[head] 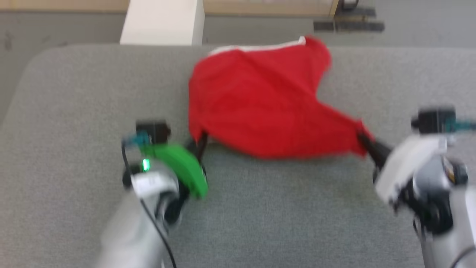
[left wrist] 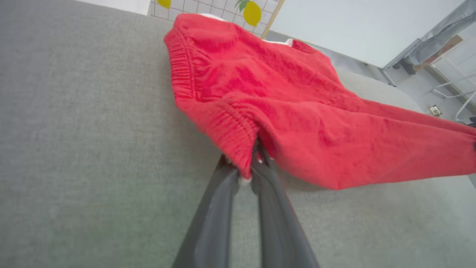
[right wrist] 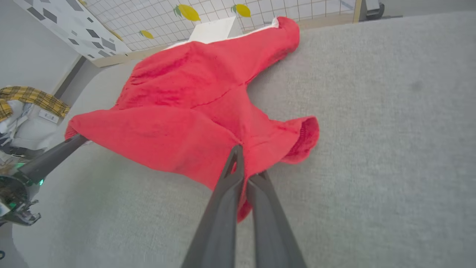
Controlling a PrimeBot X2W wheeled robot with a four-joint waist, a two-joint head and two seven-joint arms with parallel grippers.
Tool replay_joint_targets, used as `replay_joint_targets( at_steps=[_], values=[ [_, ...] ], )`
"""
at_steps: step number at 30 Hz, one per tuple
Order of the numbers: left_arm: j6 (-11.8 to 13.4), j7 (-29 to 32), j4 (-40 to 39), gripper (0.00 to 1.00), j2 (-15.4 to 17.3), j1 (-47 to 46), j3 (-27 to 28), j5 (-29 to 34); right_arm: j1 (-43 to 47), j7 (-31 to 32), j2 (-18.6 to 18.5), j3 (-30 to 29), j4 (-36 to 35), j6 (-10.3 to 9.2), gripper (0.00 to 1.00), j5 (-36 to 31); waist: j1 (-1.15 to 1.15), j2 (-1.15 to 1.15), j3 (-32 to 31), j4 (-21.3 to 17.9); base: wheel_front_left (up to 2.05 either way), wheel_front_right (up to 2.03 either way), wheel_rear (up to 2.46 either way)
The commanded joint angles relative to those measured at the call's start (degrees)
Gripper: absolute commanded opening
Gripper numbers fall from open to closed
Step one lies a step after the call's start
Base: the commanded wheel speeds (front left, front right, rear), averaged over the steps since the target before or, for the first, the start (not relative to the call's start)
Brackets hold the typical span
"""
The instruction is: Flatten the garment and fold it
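The garment (head: 260, 104) is a pair of red shorts with white trim along its far edge, stretched over the middle of a grey padded table (head: 279, 223). My left gripper (head: 200, 139) is shut on the ribbed waistband corner at the garment's near left (left wrist: 238, 149). My right gripper (head: 362, 139) is shut on the near right corner, where the cloth bunches around the fingers (right wrist: 241, 163). The near edge hangs lifted between the two grippers (left wrist: 251, 163); the far part rests on the table. In the right wrist view the left gripper's fingers (right wrist: 52, 156) show at the left.
A white block (head: 163, 22) stands beyond the table's far edge. A grid-patterned wall panel with lemon prints (right wrist: 208, 15) is behind it. A plaid cloth on a pale bin (right wrist: 29, 100) sits off the table's left side. Bare grey table lies on both sides.
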Motion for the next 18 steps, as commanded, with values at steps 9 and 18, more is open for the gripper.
replay_joint_targets(
  at_steps=[9, 18],
  values=[
    [5.8, 0.8, -10.8, 0.0, 0.2, 20.3, 0.4, -4.0, 20.1, 8.2, 3.7, -3.6, -10.8, -0.08, 0.0, -2.0, 0.01, 0.0, -8.4, -0.9, 0.0, 0.0, 0.0],
    [11.1, 4.7, -19.6, 0.0, 2.0, 32.3, 0.6, -5.9, 30.2, 18.0, 4.6, -2.7, -17.3, -0.08, 0.0, -1.1, 0.01, 0.0, -9.3, -1.3, 0.0, 0.0, 0.0]
  ],
)
